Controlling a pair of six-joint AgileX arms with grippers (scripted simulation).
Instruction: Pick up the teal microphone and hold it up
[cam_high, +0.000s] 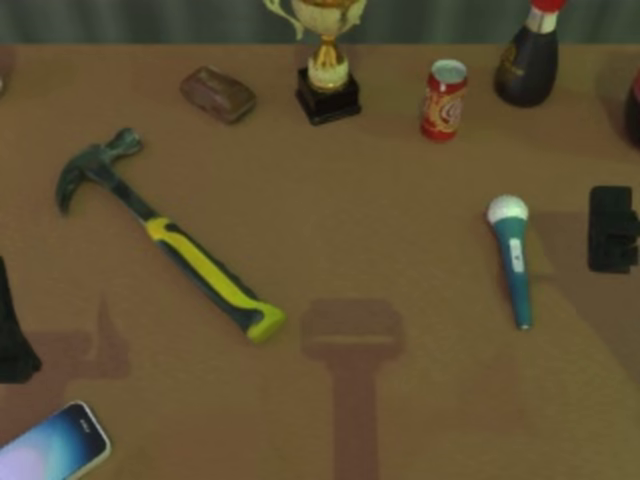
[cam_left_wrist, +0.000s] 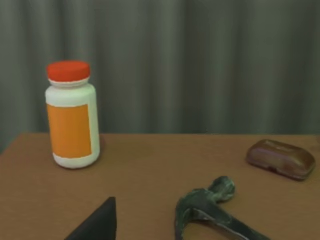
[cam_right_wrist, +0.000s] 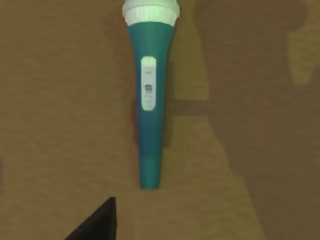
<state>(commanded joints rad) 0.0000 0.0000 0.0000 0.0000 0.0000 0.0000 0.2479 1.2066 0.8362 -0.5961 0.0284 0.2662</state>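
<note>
1. The mic (cam_high: 514, 260) lies flat on the table (cam_high: 360, 200) toward its right side, white head (cam_high: 507, 211) pointing to the far edge and the teal handle tapering toward the near edge. Nothing touches it.
2. In the right wrist view the mic (cam_right_wrist: 149, 107) lies lengthwise below the camera, its white switch mark (cam_right_wrist: 148, 90) facing up.
3. The right gripper (cam_high: 612, 229) shows as a dark block at the table's right edge, just beside the mic but apart from it. Whether its fingers are spread or closed I cannot tell; it holds nothing visible.
4. The left gripper (cam_high: 14, 330) sits at the table's left edge, well apart from the mic; its finger state cannot be told either.
5. A hammer (cam_high: 165, 238) lies diagonally on the left half, head toward the far left.
6. Along the far edge stand a brown block (cam_high: 218, 94), a trophy (cam_high: 328, 62), a red can (cam_high: 443, 100) and a dark bottle (cam_high: 527, 55).
7. A phone (cam_high: 52, 446) lies at the near left corner.
8. The left wrist view shows a white bottle (cam_left_wrist: 73, 116) with an orange label and red cap.
</note>
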